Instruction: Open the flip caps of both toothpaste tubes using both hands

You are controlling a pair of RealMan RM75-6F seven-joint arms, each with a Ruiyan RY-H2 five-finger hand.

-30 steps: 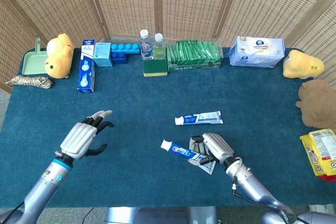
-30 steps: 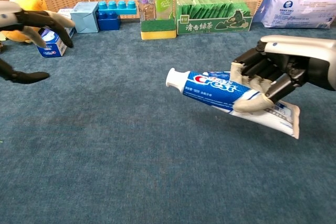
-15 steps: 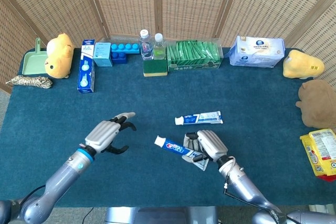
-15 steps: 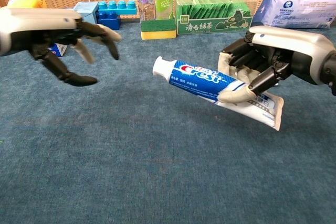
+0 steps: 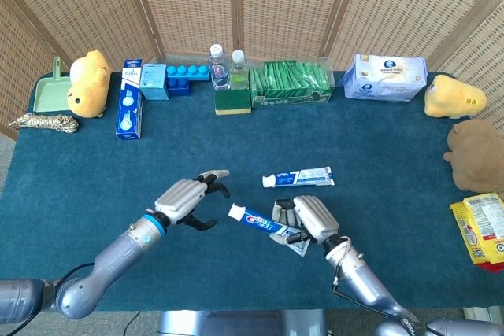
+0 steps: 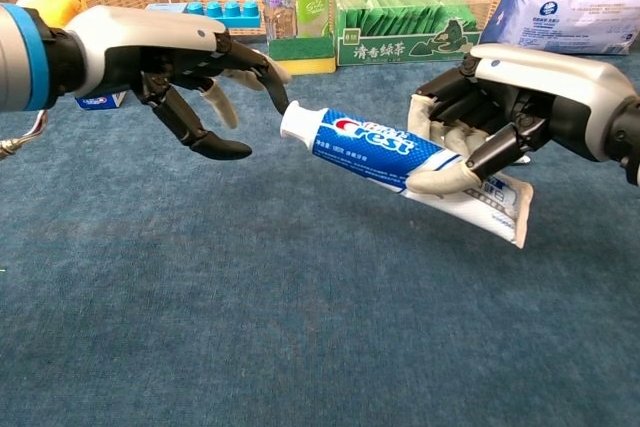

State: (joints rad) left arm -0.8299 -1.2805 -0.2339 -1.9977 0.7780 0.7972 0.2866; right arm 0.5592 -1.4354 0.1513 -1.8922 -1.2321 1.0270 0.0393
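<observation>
Gripping the toothpaste tube (image 6: 400, 152) aloft, right hand (image 6: 500, 117) faces left hand (image 6: 190, 62), fingers spread beside its cap (image 6: 297, 120).

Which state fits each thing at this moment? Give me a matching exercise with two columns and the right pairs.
Things:
1. left hand
2. right hand
3. held toothpaste tube
4. second toothpaste tube

States:
A. lying flat on the blue cloth
B. gripping a tube's body
C. fingers spread beside the white cap
D. lifted off the table, cap pointing at the other hand

Pairs: 1-C, 2-B, 3-D, 4-A
</observation>
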